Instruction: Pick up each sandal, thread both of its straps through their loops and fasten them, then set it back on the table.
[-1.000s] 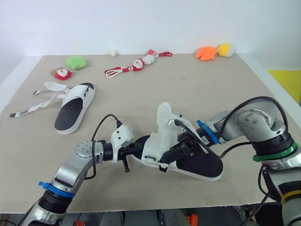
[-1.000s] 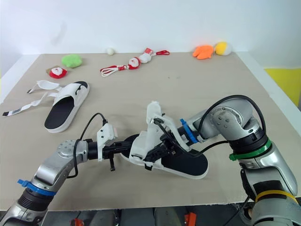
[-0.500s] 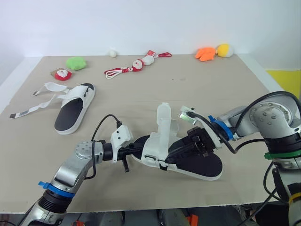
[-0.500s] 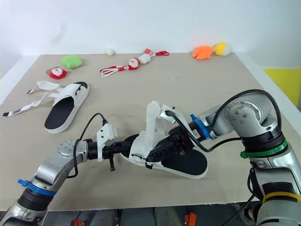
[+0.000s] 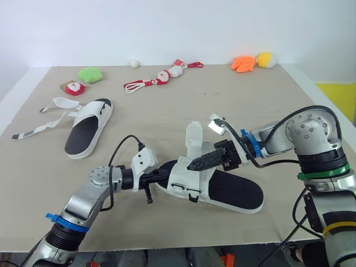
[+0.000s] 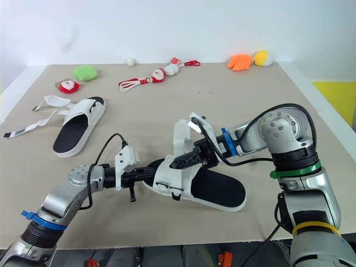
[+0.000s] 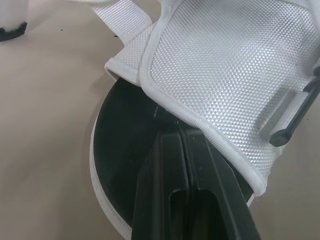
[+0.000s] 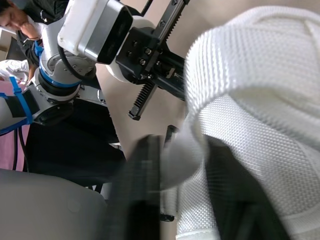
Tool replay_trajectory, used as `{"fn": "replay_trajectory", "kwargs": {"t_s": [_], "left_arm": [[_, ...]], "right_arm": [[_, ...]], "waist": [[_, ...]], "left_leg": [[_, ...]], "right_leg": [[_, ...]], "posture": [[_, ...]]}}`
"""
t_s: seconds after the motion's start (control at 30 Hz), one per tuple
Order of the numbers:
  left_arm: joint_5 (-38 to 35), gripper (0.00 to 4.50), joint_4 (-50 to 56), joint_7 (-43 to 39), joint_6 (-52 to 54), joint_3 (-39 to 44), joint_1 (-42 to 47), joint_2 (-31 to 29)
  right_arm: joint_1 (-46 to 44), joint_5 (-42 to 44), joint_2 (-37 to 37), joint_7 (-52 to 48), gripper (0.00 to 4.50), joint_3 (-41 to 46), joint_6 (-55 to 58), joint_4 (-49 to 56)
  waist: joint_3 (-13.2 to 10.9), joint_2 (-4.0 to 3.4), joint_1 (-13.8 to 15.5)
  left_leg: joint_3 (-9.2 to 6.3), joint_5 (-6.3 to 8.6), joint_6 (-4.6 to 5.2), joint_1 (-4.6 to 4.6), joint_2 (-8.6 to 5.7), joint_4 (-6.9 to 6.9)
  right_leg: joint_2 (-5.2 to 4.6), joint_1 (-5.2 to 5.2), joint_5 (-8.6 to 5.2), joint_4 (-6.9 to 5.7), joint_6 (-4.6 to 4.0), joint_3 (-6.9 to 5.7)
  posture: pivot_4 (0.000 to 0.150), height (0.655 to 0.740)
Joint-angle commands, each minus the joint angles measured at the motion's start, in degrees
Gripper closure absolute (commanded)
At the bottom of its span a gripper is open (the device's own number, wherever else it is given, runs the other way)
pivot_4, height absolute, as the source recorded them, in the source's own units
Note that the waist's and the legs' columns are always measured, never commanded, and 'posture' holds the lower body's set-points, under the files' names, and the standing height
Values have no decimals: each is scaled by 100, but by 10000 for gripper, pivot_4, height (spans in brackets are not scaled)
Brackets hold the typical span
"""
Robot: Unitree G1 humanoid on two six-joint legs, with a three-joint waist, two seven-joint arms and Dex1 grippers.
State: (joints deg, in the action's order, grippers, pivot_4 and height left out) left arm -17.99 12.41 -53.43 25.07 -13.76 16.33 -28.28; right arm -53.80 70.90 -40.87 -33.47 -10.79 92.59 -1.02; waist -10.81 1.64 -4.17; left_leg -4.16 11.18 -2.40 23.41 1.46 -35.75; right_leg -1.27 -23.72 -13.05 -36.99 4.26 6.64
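1. The left pincer (image 5: 164, 176) is clenched on the end of the black-soled sandal with white mesh upper (image 5: 233, 192), which lies on the beige table (image 5: 250, 94) between both pincers
2. Just beyond, the right pincer (image 5: 194, 164) is closing on the white woven strap (image 5: 193, 139) low down; the rest rises above its fingertips
3. The sole looks light and fairly stiff and the strap limp and floppy, so I judge a pinch near its free tip best
4. Well beyond the left pincer lies the second white and black sandal (image 5: 88, 125), straps loose
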Motion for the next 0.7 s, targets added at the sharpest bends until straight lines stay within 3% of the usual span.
{"fn": "replay_trajectory", "kwargs": {"t_s": [0.03, 0.5, 0.6, 0.7], "left_arm": [[105, 45000, -91, -108, 185, -314, -217, -85], [95, 45000, -50, -80, 218, -322, -279, -74], [97, 45000, -53, -71, 214, -340, -305, -61], [93, 45000, -55, -66, 216, -352, -318, -49]], "right_arm": [[105, 275, -104, 35, 43882, 19, -9, 402], [474, 292, -395, -153, 43882, 162, -16, 1077], [475, 466, -641, -310, 35226, 121, -9, 1016], [530, 563, -888, -575, 21275, 210, -9, 1048]], "waist": [[0, 0, 1], [2, -1, 4], [2, -1, 10], [4, -2, 8]], "left_leg": [[0, 0, 0, 0, 0, 0], [-1, 3, 5, 0, -1, 0], [-1, 3, 5, 1, -4, -1], [-1, 6, 8, -4, -3, 0]], "right_leg": [[0, 0, 0, 0, 0, 0], [-1, 4, -5, 1, -1, 0], [-3, 5, -6, 2, -2, 0], [-3, 7, -9, 2, -7, 0]], "posture": [[1500, 7400], [1500, 7400], [1500, 7400], [1500, 7400]]}}
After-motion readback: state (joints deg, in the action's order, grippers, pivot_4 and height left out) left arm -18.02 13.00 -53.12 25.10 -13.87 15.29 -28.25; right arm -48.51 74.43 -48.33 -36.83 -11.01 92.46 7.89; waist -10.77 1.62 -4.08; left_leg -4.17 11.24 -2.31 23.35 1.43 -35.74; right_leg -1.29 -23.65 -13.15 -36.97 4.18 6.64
